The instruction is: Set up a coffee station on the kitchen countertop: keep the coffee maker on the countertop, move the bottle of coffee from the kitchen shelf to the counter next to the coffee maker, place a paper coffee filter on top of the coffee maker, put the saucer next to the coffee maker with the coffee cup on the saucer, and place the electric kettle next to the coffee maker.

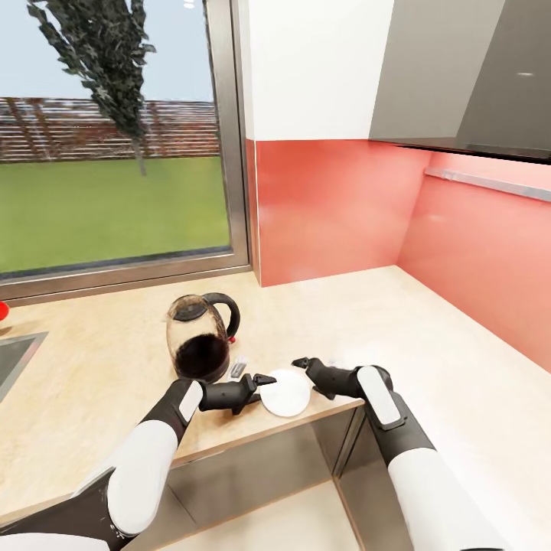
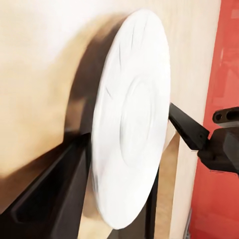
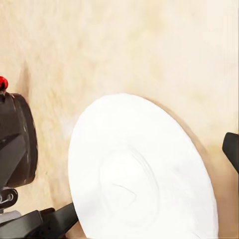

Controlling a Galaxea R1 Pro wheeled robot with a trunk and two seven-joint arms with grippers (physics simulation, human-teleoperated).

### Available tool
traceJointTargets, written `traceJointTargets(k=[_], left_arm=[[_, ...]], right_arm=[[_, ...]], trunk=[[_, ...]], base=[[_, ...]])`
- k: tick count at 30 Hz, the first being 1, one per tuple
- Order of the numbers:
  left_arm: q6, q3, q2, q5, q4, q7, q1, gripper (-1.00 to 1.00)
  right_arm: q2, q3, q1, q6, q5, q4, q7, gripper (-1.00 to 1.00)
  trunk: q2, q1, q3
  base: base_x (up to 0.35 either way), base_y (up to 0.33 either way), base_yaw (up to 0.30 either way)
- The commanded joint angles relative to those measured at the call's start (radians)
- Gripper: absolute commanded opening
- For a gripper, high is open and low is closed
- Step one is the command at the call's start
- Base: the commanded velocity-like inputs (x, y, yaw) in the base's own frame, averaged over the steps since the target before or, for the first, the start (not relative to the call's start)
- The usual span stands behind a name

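Note:
The white saucer (image 1: 287, 393) is at the countertop (image 1: 428, 344) front edge, tilted up off the wood. My left gripper (image 1: 266, 380) is open at its left rim, one finger (image 2: 55, 199) on each side of the plate (image 2: 129, 134). My right gripper (image 1: 304, 364) is open just behind the saucer's far rim (image 3: 144, 169), a fingertip (image 2: 186, 128) reaching toward it. The glass electric kettle (image 1: 200, 340) with its black handle stands upright to the left of the saucer, dark in its lower part. The coffee maker, bottle of coffee, paper filter, coffee cup and kitchen shelf are out of view.
A sink (image 1: 14, 360) cuts into the counter at far left, with a red object (image 1: 2, 310) behind it. A small silver item (image 1: 239, 369) lies by the kettle's base. Red backsplash (image 1: 329, 207) and a window (image 1: 115, 153) back the counter; a hood (image 1: 490, 76) hangs upper right.

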Motion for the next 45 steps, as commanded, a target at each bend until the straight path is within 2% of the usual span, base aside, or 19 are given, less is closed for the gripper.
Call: traceJointTargets(k=[1, 17, 22, 25, 45], left_arm=[[0.005, 0.006, -0.001, -0.015, -0.002, -0.005, -0.001, 1.00], [0.005, 0.004, -0.001, -0.015, 0.021, -0.006, -0.002, 1.00], [0.006, 0.004, -0.001, -0.015, 0.021, -0.005, -0.002, 1.00], [0.007, 0.004, -0.001, -0.015, 0.021, -0.005, -0.003, 1.00], [0.011, 0.003, -0.001, -0.015, 0.022, -0.006, -0.005, 1.00]], right_arm=[[0.001, -0.002, -0.001, -0.009, -0.008, 0.002, -0.010, 1.00], [0.000, -0.002, -0.001, -0.036, -0.010, 0.042, -0.005, 1.00], [0.000, -0.002, -0.001, -0.039, -0.006, 0.059, 0.068, 1.00], [0.000, -0.003, -0.001, -0.040, -0.006, 0.083, 0.084, 1.00], [0.002, -0.002, -0.001, -0.040, -0.005, 0.092, 0.090, 1.00]], trunk=[[-0.002, 0.001, -0.002], [-0.002, 0.001, -0.002], [-0.002, 0.001, -0.002], [-0.002, 0.001, -0.002], [-0.002, 0.001, -0.002]], base=[[0.000, 0.000, 0.000], [0.000, 0.000, 0.000], [0.000, 0.000, 0.000], [0.000, 0.000, 0.000], [0.000, 0.000, 0.000]])
